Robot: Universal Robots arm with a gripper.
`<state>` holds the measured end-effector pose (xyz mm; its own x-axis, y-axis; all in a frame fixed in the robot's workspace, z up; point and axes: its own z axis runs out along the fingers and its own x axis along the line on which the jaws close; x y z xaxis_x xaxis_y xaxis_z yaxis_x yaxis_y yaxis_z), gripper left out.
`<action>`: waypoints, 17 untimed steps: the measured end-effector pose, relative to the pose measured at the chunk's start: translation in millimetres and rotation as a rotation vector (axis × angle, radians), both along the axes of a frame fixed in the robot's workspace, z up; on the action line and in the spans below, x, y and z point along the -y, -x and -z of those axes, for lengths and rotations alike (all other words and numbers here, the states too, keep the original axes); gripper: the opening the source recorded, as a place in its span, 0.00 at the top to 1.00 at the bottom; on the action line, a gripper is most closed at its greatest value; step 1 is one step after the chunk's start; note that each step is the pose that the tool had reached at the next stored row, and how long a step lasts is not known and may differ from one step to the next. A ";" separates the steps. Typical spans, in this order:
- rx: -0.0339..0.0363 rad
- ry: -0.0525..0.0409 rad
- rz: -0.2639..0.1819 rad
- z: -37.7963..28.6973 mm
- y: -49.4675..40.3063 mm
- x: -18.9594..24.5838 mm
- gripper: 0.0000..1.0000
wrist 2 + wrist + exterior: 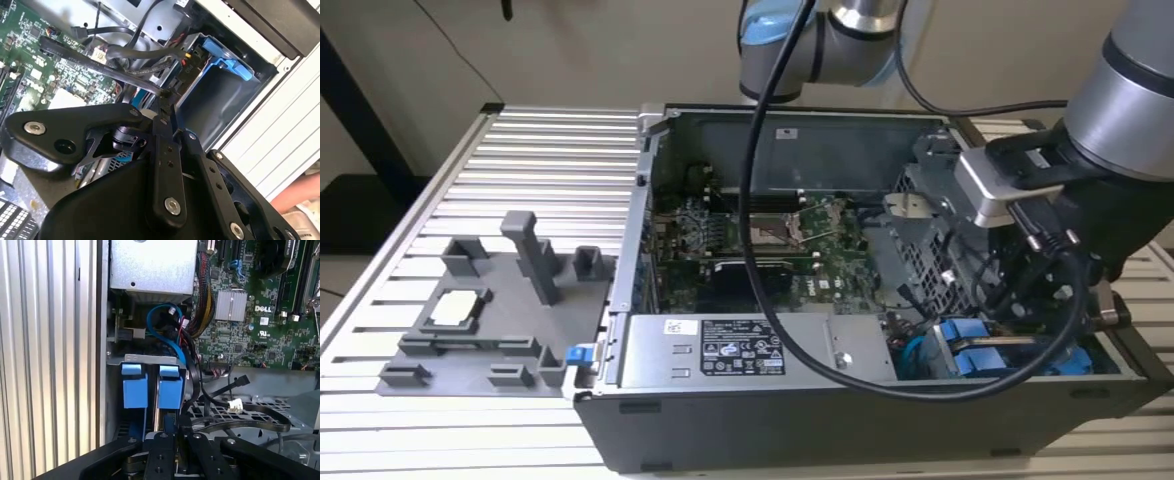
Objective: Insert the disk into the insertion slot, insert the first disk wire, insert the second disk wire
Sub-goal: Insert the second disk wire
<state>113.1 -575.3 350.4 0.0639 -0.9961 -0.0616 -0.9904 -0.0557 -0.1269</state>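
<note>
My gripper (1017, 315) reaches down into the front corner of the black case, on the exterior view's right. In the first wrist view its fingers (162, 440) stand close together, shut on a black disk wire beside the narrow silver edge of the disk (159, 412). That edge runs down between two blue tabs (170, 387) of the insertion slot (135, 390). The second wrist view shows the gripper (162, 100) beside the dark grey bay opening (220, 100) with its blue rail (225, 60). Two loose wires lie nearby, one ending in a black plug (243, 380), one with a white label (235, 405).
The grey power-supply box (734, 350) lies along the case's front wall beside the bay. Behind it are the green motherboard (761, 240) and a perforated grey cage (927, 250). A blue cable (165, 330) loops above the tabs. A grey fixture (480, 320) sits on the slatted table (520, 150).
</note>
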 end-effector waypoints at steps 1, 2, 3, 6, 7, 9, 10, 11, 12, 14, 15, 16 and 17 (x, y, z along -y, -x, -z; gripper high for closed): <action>-0.0010 0.0046 0.000 0.2 -1.2 0.0 0.83; -0.0017 0.0088 0.001 0.5 -2.0 0.1 0.83; -0.0022 0.0115 0.001 0.9 -2.6 0.1 0.83; -0.0032 0.0213 0.001 2.0 -3.5 0.1 0.83; -0.0032 0.0221 0.001 2.2 -3.6 0.0 0.83; -0.0031 0.0221 0.002 2.2 -3.6 0.0 0.83; -0.0031 0.0213 0.002 2.1 -3.6 0.0 0.83; -0.0031 0.0202 0.002 2.2 -3.6 -0.1 0.83; -0.0031 0.0194 0.002 2.2 -3.6 -0.1 0.83; -0.0031 0.0178 0.002 2.2 -3.6 0.0 0.83; -0.0031 0.0160 0.002 2.2 -3.6 0.0 0.83; -0.0031 0.0133 0.002 2.3 -3.6 0.0 0.83; -0.0030 0.0113 0.002 2.2 -3.6 0.0 0.83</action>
